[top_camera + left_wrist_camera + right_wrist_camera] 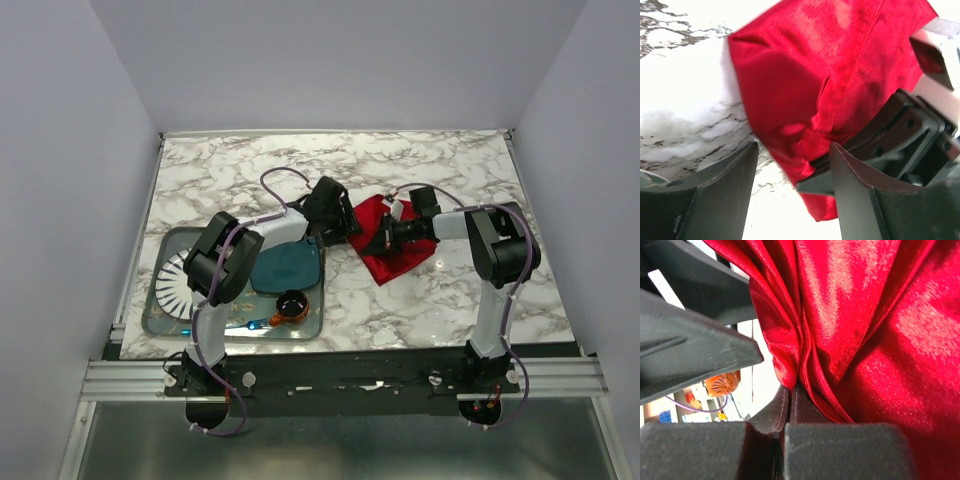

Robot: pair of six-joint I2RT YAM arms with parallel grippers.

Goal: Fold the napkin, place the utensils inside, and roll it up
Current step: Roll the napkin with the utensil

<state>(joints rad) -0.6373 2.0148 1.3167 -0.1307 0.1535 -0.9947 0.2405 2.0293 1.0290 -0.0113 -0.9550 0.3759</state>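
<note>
Red cloth napkin [403, 262]: bunched on marble tabletop [250, 170], right of centre, between both grippers. Right gripper [789, 399]: pinched tight on a gathered fold. Left gripper [792, 150]: jaws apart, empty, poised over the cloth's left edge, nearer the free corner.

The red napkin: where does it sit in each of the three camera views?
Top external: napkin right of centre on the marble table, under the right arm's tip.
Left wrist: napkin fills the upper middle and right.
Right wrist: napkin fills the centre and right.
Shared landmark: the right arm's jaws, shut on a fold of it.
</note>
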